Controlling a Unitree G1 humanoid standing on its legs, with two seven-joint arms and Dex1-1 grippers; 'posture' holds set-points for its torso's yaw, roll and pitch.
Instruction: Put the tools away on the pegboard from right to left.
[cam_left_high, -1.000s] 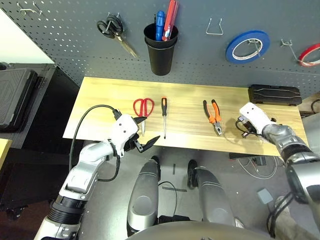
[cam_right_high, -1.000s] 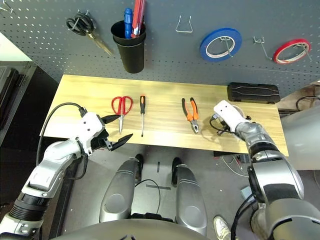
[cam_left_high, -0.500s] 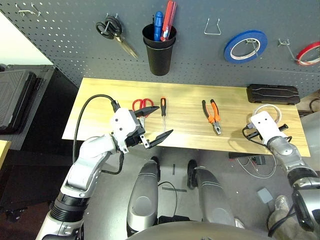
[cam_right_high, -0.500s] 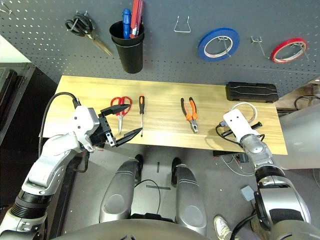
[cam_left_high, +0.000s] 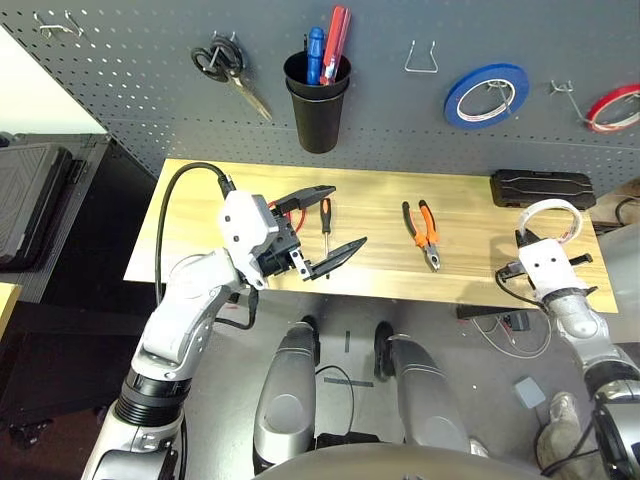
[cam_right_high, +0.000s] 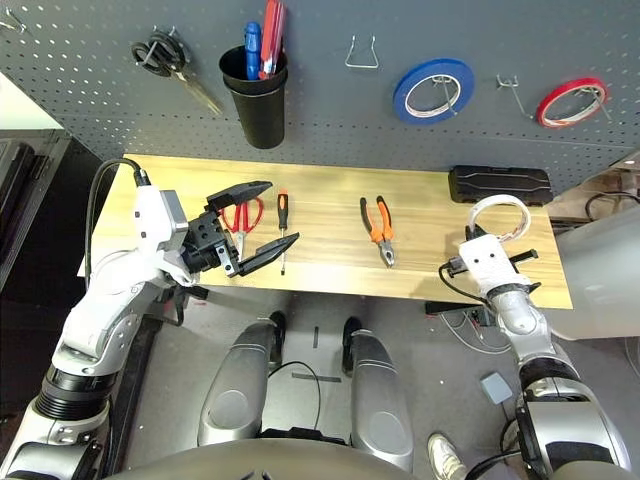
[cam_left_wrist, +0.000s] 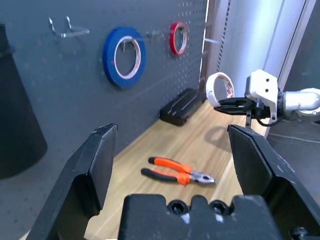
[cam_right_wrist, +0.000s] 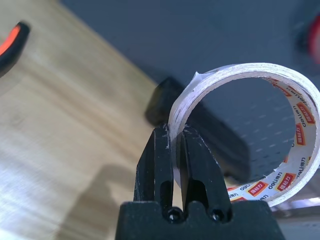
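Lifted off the surface (cam_left_high: 380, 190) since a second ago, the tape roll (cam_left_high: 553, 215) now rides clear of its right end, pinched by its wall between the right gripper's (cam_right_wrist: 174, 141) closed fingers, just in front of a black case (cam_left_high: 543, 187). Left gripper (cam_left_high: 330, 219) has risen too, and its fingers stand spread wide with nothing between them, hovering over the red scissors (cam_right_high: 241, 216) and beside the screwdriver (cam_left_high: 326, 222). Pliers (cam_left_high: 423, 226) lie flat near the surface's middle, well apart from both grippers. Behind, the pegboard (cam_left_high: 140, 80) carries black scissors (cam_left_high: 226, 65), a cup (cam_left_high: 317, 102) of tools, a bare wire hook (cam_left_high: 421, 58), a blue roll (cam_left_high: 487, 93) and a red roll (cam_left_high: 614, 107).
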